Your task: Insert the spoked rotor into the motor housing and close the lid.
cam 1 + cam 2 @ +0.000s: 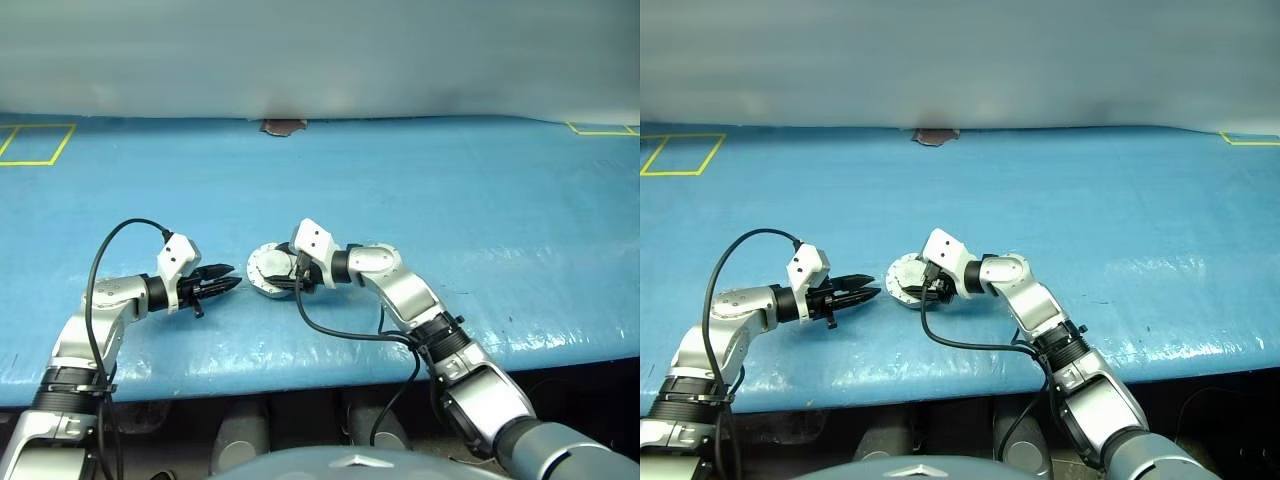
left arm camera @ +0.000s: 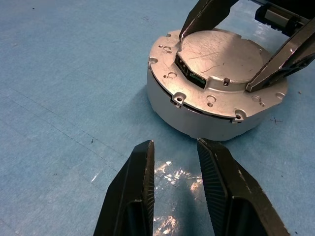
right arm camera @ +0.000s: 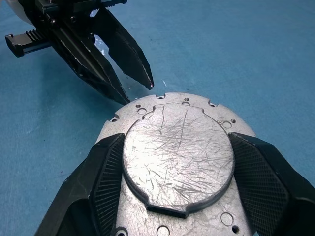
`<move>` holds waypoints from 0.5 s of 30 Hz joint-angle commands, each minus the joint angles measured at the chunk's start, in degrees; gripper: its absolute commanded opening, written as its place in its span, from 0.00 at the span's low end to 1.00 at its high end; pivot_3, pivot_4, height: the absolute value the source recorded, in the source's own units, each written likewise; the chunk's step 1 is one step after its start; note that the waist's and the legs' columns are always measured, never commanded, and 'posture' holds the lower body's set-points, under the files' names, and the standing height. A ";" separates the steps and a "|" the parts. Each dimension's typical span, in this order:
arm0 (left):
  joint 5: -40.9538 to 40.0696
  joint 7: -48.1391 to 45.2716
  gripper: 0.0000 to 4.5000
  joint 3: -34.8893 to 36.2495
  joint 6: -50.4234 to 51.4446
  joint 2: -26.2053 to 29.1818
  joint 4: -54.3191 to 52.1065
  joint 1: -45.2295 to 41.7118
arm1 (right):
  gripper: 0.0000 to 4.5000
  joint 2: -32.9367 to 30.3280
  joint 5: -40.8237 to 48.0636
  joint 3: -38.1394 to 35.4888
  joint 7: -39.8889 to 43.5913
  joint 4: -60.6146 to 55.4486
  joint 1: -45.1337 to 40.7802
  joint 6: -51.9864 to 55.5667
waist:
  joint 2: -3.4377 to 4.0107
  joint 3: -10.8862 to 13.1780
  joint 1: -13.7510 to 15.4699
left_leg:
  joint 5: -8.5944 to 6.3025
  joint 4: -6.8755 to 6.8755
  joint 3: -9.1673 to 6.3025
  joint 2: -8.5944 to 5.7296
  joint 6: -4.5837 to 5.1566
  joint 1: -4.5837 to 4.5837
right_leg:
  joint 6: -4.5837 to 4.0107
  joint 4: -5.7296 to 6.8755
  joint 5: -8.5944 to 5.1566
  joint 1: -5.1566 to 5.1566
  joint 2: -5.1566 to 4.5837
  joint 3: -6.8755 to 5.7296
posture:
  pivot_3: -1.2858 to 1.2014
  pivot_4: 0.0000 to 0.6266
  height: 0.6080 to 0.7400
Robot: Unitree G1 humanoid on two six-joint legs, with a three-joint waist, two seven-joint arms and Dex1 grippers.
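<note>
Blue table cover (image 1: 480, 220) around lid (image 3: 178, 158)

You're looking at a blue table (image 1: 480, 200) with a glossy, slightly wrinkled cover. Behind the table stands a pale grey wall (image 1: 320, 50). Yellow tape (image 1: 35, 145) marks the table's far corners, and a brown patch (image 1: 283, 126) sits mid far edge.

Robot test lab: blue-covered bench (image 1: 480, 220), yellow tape marks (image 1: 40, 145), blank wall (image 1: 320, 50).
</note>
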 commanded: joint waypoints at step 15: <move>-0.44 0.06 0.33 0.40 -0.43 -0.09 -2.53 0.12 | 0.67 -1.76 -4.66 3.15 -0.14 7.15 0.00 -2.84 | 0.05 -0.06 -0.07 | 0.00 0.03 0.00 0.01 0.00 0.10 | 0.00 0.02 0.00 0.09 0.00 0.00 | 0.52 0.24 1.00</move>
